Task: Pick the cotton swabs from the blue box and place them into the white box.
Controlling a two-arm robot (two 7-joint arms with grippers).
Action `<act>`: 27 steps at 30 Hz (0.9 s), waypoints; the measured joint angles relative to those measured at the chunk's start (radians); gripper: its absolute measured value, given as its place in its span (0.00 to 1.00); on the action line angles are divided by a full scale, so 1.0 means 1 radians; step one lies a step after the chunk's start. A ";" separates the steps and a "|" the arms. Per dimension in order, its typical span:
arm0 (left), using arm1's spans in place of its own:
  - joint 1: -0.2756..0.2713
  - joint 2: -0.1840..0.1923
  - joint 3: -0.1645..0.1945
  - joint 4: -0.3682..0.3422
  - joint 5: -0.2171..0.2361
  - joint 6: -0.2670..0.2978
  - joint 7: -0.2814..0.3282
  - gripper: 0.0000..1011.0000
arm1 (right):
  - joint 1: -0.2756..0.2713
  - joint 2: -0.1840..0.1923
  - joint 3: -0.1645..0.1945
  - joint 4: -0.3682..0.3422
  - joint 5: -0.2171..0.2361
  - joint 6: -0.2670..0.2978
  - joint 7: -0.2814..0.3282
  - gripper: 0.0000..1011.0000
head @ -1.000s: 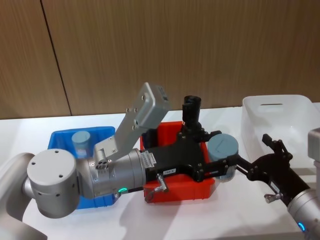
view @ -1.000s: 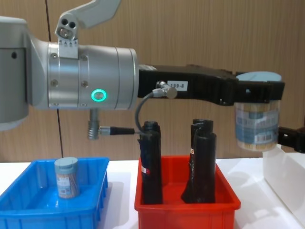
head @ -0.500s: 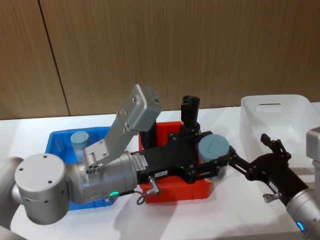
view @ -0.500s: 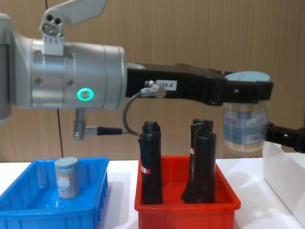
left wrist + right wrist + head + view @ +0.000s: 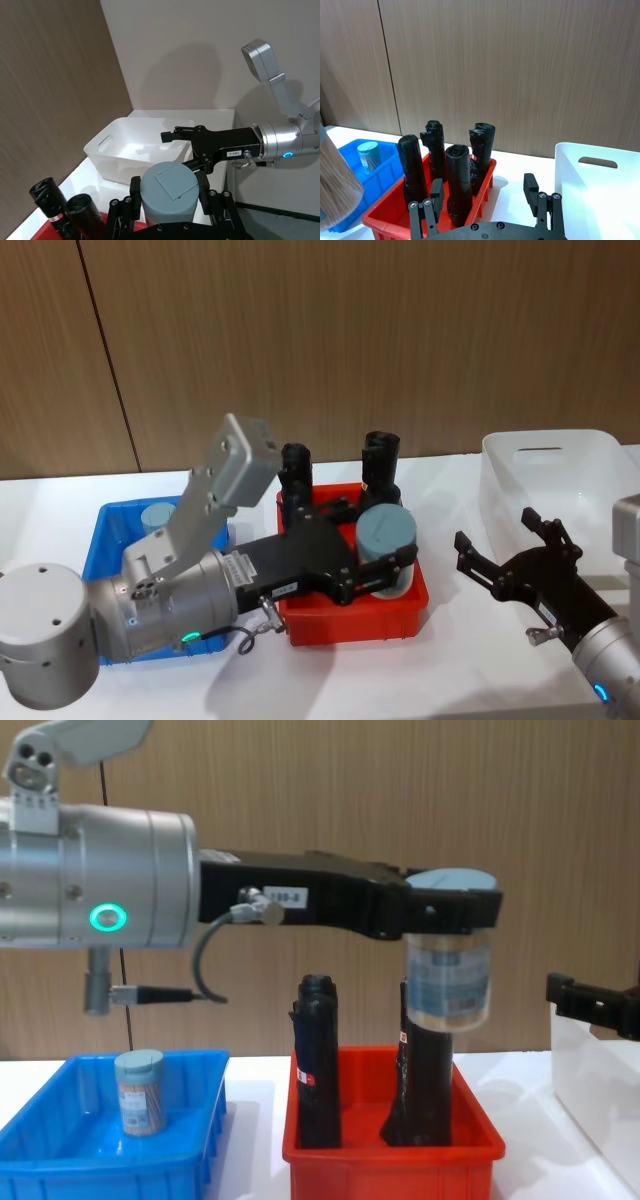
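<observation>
My left gripper (image 5: 386,566) is shut on a jar of cotton swabs (image 5: 387,538), clear with a grey-blue lid, held in the air over the red bin. The chest view shows that jar (image 5: 447,975) hanging from the gripper (image 5: 450,912) above the black rolls. A second jar (image 5: 158,518) stands upright in the blue box (image 5: 108,532). My right gripper (image 5: 497,532) is open and empty, apart from the held jar, between the red bin and the white box (image 5: 560,452). In the right wrist view its fingers (image 5: 530,188) are spread wide.
The red bin (image 5: 350,622) with upright black rolls (image 5: 317,1060) sits between the blue box and the white box. Bare white table lies in front of the bins. A wooden wall stands behind.
My left arm has drawn back to the left with the jar, from beside the right gripper's fingers to above the red bin. The right gripper stayed open and nearly still.
</observation>
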 joint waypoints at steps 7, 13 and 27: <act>0.014 0.023 -0.010 -0.018 -0.018 -0.011 0.023 0.66 | 0.000 0.000 0.000 0.000 0.000 0.000 0.000 0.99; 0.020 0.035 -0.016 -0.028 -0.028 -0.019 0.035 0.66 | 0.000 0.000 0.000 0.000 0.000 0.000 0.000 0.99; 0.027 0.048 -0.021 -0.038 -0.038 -0.026 0.047 0.66 | 0.000 0.001 0.001 0.000 -0.001 0.000 0.004 0.99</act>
